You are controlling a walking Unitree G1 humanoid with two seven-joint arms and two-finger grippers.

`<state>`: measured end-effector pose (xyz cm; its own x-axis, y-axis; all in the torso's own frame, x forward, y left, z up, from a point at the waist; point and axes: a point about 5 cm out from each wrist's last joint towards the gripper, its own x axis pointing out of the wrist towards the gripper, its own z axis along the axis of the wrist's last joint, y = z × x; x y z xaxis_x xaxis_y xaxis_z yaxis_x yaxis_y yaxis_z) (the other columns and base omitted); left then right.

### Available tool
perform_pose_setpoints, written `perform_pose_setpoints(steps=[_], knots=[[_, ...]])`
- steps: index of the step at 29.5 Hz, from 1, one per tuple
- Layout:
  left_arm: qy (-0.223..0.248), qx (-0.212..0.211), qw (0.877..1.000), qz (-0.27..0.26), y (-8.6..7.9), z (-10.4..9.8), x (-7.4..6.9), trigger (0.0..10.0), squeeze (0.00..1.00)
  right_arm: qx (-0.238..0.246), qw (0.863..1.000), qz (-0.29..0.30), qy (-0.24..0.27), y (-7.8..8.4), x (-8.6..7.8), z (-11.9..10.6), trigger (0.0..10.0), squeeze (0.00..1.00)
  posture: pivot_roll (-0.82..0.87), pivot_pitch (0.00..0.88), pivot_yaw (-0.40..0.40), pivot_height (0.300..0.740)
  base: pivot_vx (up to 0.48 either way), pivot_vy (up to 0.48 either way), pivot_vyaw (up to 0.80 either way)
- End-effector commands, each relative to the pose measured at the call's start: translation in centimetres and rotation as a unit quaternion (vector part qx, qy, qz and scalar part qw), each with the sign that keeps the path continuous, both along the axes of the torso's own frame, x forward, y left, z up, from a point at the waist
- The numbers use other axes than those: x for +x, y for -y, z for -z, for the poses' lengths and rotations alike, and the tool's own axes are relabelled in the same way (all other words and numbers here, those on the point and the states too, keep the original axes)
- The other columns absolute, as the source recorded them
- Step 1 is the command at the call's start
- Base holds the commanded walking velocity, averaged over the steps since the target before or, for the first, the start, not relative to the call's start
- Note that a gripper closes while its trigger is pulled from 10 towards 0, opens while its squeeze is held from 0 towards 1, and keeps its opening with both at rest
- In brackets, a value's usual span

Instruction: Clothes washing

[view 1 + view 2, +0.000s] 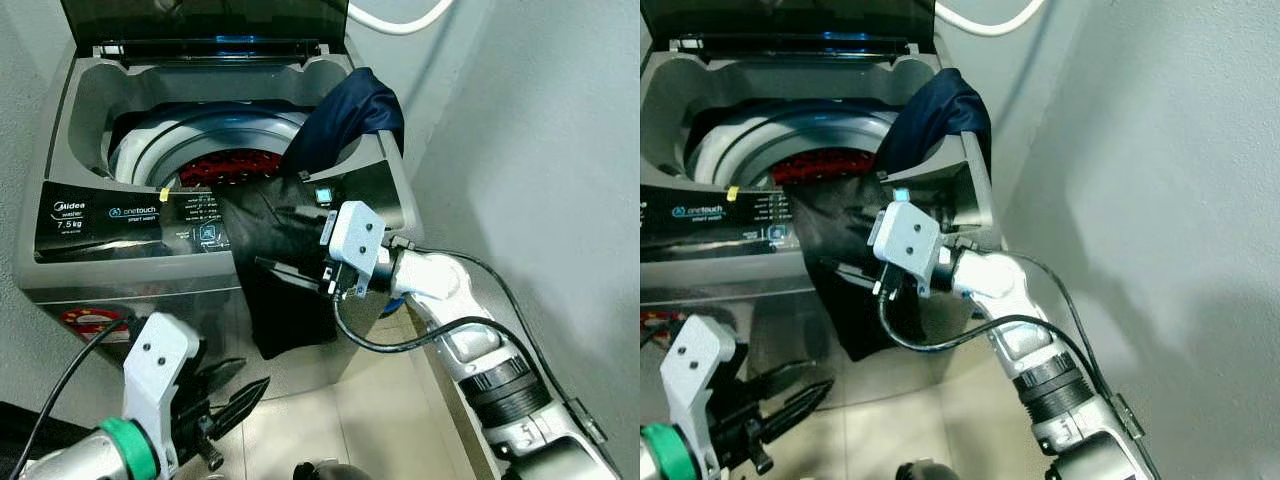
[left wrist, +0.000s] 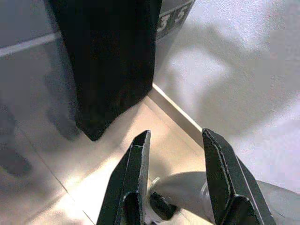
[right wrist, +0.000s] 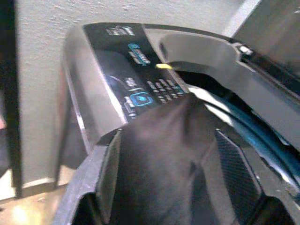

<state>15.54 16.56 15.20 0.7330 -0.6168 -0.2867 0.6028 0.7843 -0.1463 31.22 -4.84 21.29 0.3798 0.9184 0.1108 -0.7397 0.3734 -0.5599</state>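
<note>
Open-lidded washer (image 1: 120,225); dark garment (image 1: 285,260) draped from the drum over the front panel. Right tool (image 1: 295,272) is open at the garment; left tool (image 1: 235,395), fingers apart, low near the floor (image 1: 300,420).

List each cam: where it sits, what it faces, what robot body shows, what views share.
Left eye: head, looking down at open washing machine; both arms show.
Right eye: same scene, shifted sideways.
Left wrist: low, open left gripper facing floor, wall.
Right wrist: right gripper around dark garment on the control panel.
Shared: all four views show the garment.
</note>
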Motion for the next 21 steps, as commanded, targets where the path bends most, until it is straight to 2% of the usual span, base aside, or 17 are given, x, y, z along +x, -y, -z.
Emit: perform_pose_setpoints(steps=[1, 5, 8, 9, 11, 12, 16, 21], knots=[[-0.011, -0.020, 1.000, -0.004, -0.2, 0.3, -0.3, 10.0, 0.00, -0.006, 1.000, -0.001, 0.012, -0.3, 0.0, 0.0, 10.0, 1.00, 0.15, 0.082, -0.024, 0.740, 0.000, 0.000, 0.00], [-0.020, -0.037, 0.999, -0.020, -0.6, 0.5, -0.4, 10.0, 0.00, -0.018, 0.999, -0.013, 0.029, -0.5, -0.3, 0.1, 10.0, 1.00, 0.15, 0.082, -0.027, 0.740, 0.000, 0.000, 0.00], [-0.022, -0.042, 0.999, -0.024, -0.8, 0.6, -0.4, 10.0, 0.00, -0.043, 0.998, -0.030, 0.038, -0.8, -0.7, 0.8, 10.0, 1.00, 0.15, 0.082, -0.030, 0.740, 0.000, 0.000, 0.00], [-0.022, -0.044, 0.998, -0.025, -0.8, 0.7, -0.4, 10.0, 0.00, -0.073, 0.995, -0.047, 0.046, -1.1, -1.2, 1.8, 10.0, 0.19, 0.15, 0.081, -0.031, 0.740, 0.000, 0.000, 0.00], [-0.022, -0.043, 0.999, -0.024, -0.9, 0.8, -0.4, 10.0, 0.00, -0.083, 0.994, -0.052, 0.048, -1.1, -1.4, 2.1, 10.0, 0.19, 0.15, 0.081, -0.031, 0.740, 0.000, 0.000, 0.00], [-0.022, -0.043, 0.999, -0.025, -0.9, 0.8, -0.4, 10.0, 0.00, -0.088, 0.993, -0.053, 0.050, -1.1, -1.5, 2.3, 10.0, 0.00, 0.15, 0.082, -0.031, 0.740, 0.000, 0.000, 0.00], [-0.021, -0.045, 0.998, -0.027, -1.0, 0.7, -0.4, 10.0, 0.00, -0.118, 0.989, -0.065, 0.058, -1.2, -1.9, 3.2, 10.0, 0.00, 0.14, 0.082, -0.031, 0.740, 0.000, 0.000, 0.00], [-0.019, -0.046, 0.998, -0.029, -1.1, 0.6, -0.2, 10.0, 0.00, -0.115, 0.989, -0.053, 0.073, -1.4, -1.8, 3.4, 10.0, 0.00, 0.14, 0.082, -0.032, 0.740, 0.000, 0.000, 0.00]])
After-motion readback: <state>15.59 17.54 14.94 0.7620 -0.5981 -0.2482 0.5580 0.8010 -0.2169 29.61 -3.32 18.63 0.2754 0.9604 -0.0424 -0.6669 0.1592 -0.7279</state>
